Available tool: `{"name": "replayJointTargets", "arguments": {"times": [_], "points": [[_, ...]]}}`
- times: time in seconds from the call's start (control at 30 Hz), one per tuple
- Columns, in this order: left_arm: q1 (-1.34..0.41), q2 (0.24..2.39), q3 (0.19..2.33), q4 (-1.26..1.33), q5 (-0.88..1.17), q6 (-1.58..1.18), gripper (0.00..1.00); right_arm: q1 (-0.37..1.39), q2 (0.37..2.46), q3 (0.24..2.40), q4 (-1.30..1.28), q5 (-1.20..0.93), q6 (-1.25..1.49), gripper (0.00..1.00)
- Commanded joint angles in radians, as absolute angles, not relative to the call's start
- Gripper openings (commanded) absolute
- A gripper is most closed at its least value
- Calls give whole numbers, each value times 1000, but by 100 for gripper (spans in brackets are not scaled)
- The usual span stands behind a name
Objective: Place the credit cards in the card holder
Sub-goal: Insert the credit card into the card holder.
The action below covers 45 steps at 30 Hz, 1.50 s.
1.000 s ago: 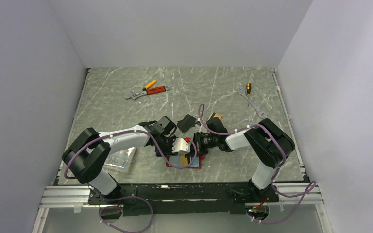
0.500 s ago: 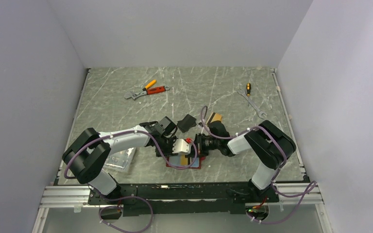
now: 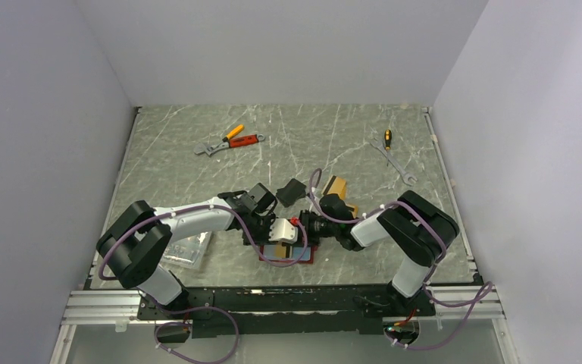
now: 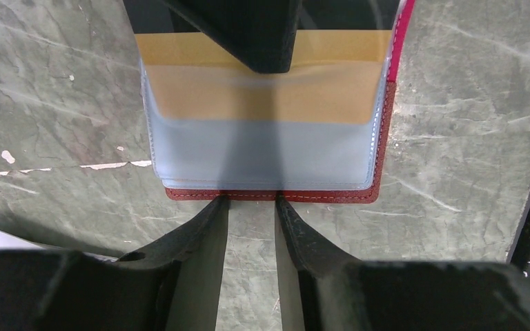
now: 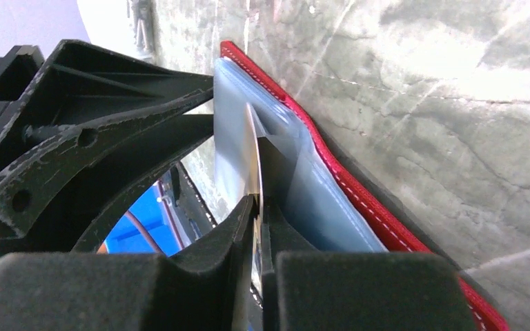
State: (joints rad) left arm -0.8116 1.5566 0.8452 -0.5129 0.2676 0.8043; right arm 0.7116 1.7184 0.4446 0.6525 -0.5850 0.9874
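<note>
So my right gripper [image 5: 255,201] pinched the thin orange-gold plastic card [image 4: 172,52], only half inside the red leather-like wallet [image 4: 276,195]; left gripper [image 4: 248,204] slightly spread, empty.

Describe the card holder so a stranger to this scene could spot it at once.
On the grey marbled table, look near the front edge's middle, where the left gripper and right gripper meet. The card holder lies there: a red stitched wallet, a credit card partly in its bluish clear pocket. The black rectangle beyond it shows no red.
</note>
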Motion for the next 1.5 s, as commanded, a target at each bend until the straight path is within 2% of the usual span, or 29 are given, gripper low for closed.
{"name": "replayJointTargets", "arguments": {"times": [0.0, 0.13, 0.23, 0.5, 0.73, 0.9, 1.07, 1.23, 1.47], "points": [[-831, 1550, 815, -517, 320, 826, 35, 730, 1713, 455, 490, -447, 937, 16], [-829, 1549, 805, -511, 316, 828, 34, 730, 1630, 458, 318, -383, 895, 41], [-830, 1550, 802, -506, 312, 832, 34, 730, 1575, 495, 153, -331, 848, 47], [-824, 1545, 812, -499, 312, 827, 32, 738, 1473, 538, -56, -258, 810, 49], [-797, 1537, 836, -516, 331, 816, 30, 764, 1474, 541, -84, -235, 813, 49], [-771, 1448, 897, -544, 446, 770, 30, 770, 1487, 486, 32, -254, 838, 48], [-779, 1487, 993, -566, 549, 729, 31, 768, 1537, 437, 170, -297, 852, 48], [-807, 1583, 1044, -546, 556, 728, 31, 758, 1558, 408, 233, -315, 868, 47], [-832, 1641, 1005, -518, 534, 743, 30, 748, 1547, 344, 316, -334, 895, 47]]}}
